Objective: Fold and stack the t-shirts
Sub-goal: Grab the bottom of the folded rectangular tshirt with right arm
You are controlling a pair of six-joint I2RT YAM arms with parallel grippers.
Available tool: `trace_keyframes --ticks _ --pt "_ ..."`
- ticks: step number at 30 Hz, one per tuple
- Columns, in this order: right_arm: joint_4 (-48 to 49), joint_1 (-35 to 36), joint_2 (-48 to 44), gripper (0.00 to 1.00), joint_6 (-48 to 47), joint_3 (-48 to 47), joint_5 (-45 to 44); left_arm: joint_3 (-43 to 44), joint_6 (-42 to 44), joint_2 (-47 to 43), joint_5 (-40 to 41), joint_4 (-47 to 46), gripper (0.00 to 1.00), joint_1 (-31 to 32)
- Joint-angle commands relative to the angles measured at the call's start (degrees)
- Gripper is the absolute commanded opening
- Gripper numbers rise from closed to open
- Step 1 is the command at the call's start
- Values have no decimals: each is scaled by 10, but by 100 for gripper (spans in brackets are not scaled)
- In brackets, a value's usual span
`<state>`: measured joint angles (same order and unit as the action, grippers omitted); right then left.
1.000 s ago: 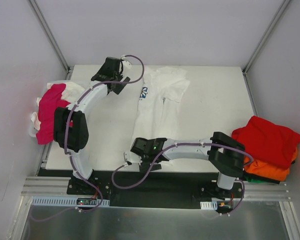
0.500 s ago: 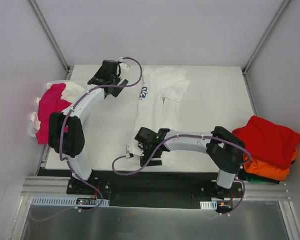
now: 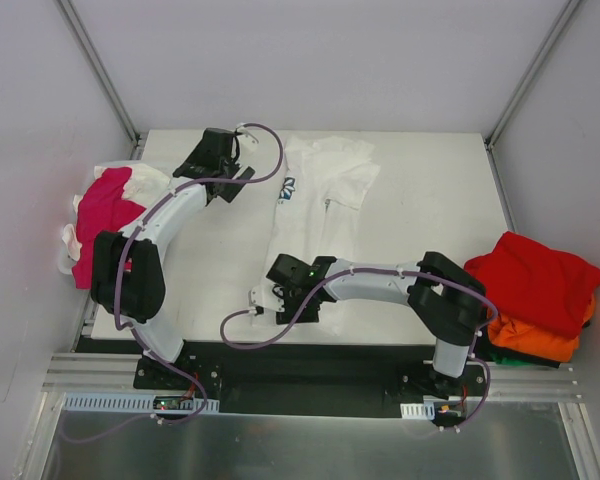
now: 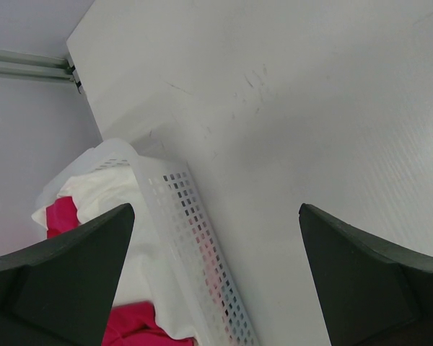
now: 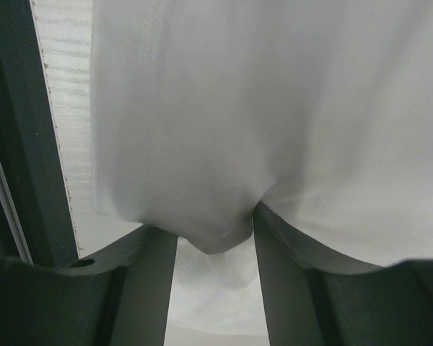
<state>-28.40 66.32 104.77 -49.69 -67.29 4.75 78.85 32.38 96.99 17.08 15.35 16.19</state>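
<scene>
Tee ctr of table; basket L, stack R

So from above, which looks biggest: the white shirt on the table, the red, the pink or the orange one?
1. White t-shirt
2. Red t-shirt
3. Pink t-shirt
4. Orange t-shirt, mostly covered by the red one

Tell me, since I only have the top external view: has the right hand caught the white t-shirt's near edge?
Observer: In the right wrist view, a fold of the white t-shirt bunches between the fingers of the right hand, touching both.
Operator: And the left hand?
Observer: The left hand is wide open, nothing between its fingers, above bare table.
Operator: What is beside it?
Observer: A white perforated basket holding a pink t-shirt and white cloth.
</scene>
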Motion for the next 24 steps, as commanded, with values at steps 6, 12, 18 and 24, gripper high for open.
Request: trace_keyframes --ticks 6,12,18,24 --pt "-15 35 21 30 21 10 57 -14 2 -37 16 -18 99 4" --pt "-40 48 14 1 25 14 69 -19 2 -39 23 -19 99 5" --pt "-79 66 -15 1 28 19 81 -26 -2 -40 23 -19 99 5" --pt "-130 92 -52 1 32 -6 79 -33 -9 -41 22 -19 100 5"
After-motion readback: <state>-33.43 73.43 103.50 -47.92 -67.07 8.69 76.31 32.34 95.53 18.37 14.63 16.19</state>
